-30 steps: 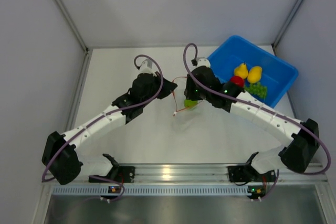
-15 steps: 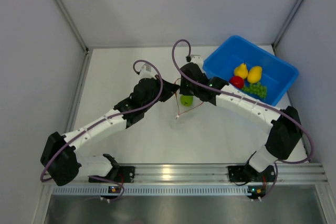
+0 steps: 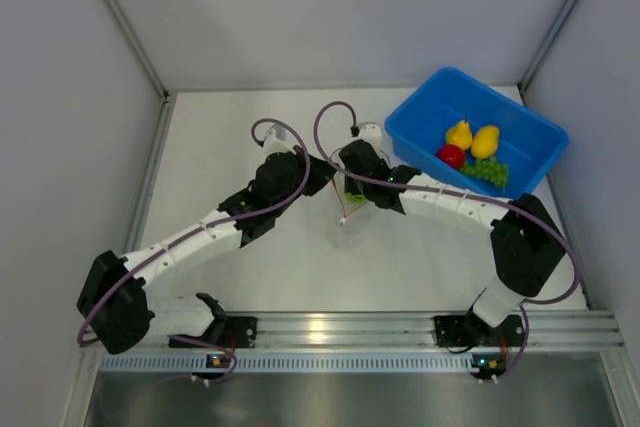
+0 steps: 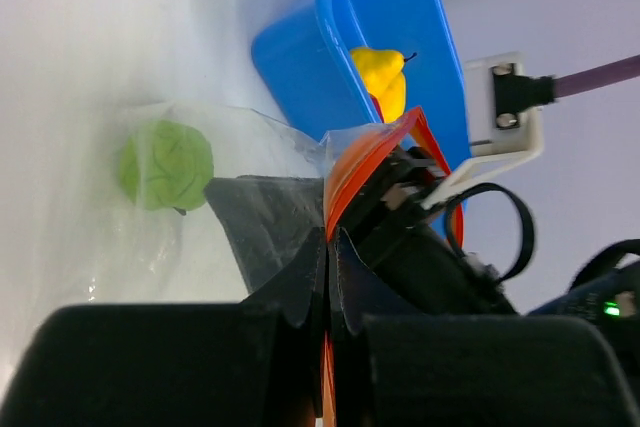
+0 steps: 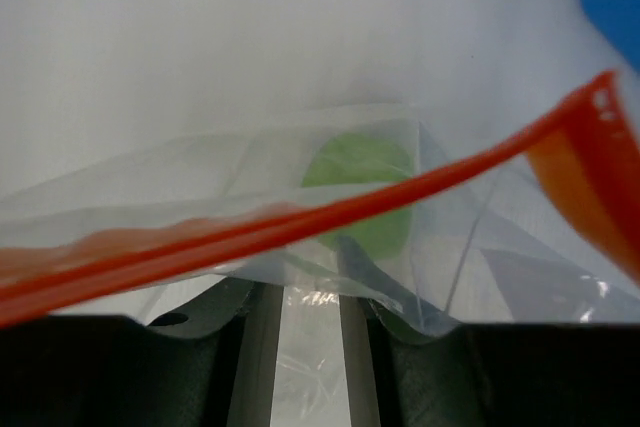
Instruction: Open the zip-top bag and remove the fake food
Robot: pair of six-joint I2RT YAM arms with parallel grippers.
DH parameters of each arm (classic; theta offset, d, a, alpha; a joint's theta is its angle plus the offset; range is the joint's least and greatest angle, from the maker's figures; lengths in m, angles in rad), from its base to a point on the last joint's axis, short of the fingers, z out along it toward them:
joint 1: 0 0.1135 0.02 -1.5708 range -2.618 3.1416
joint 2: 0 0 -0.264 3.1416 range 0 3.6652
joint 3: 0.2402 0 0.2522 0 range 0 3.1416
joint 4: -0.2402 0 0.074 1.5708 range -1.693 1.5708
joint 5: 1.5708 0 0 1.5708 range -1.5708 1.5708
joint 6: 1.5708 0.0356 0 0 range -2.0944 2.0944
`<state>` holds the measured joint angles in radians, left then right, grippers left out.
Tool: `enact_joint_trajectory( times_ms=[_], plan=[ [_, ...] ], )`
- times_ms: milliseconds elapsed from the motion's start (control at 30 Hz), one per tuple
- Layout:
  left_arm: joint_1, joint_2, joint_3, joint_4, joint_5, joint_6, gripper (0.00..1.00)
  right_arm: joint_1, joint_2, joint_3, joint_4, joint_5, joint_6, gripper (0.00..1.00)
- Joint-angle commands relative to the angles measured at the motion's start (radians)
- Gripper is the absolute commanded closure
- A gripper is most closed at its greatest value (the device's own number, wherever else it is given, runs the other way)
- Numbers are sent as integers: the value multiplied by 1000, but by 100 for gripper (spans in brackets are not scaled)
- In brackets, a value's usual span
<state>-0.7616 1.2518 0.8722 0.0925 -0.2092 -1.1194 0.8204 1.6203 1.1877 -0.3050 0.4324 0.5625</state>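
So from the top camera we've got the small clear crinkly zip-top bag [image 3: 347, 209] with the orange-red zip strip out in the middle of the white bench [image 3: 235, 122]. It's sandwiched between the left hand [image 3: 327, 170] and the right hand [image 3: 353, 183], near the blue plastic bin [image 3: 419, 98] where two yellow pear-shaped pieces [image 3: 486, 141], a red apple [image 3: 451, 155] and green grapes [image 3: 487, 172] are sitting. The strip runs roughly far-to-near here, and we can't tell whether the bag touches the bench. Left wrist camera: that hand is clamped shut on the zip strip, and the strip bows into an open loop with the right hand poked into it. So we read the mouth as pointing back at the hands, with the long axis running away from them to the closed end, where the round green plastic fruit [image 4: 165, 164] sits. Right wrist camera: fingers [image 5: 215, 315] apart with only film across the gap, gripping nothing, green fruit straight ahead just past the strip. Our take: the bag's featherlight, floppy and slick, so the stiffer zip strip is the only sane place to hold it. The fruit looks light, hard and glossy, likely to squirt out, so we'd pinch it across its widest part.
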Motion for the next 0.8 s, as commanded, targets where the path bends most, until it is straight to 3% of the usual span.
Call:
enact_joint_trajectory(
  times_ms=[0, 433, 767],
  plan=[
    [-4, -20, -10, 69, -16, 12, 100, -18, 27, -23, 148, 40, -84, 71],
    [-2, -2, -12, 69, -4, 43, 100, -79, 131, -56, 282, -12, -161, 60],
    [5, 12, -32, 70, 2, 61, 100, -102, 178, -83, 337, -174, -142, 54]
  ],
)
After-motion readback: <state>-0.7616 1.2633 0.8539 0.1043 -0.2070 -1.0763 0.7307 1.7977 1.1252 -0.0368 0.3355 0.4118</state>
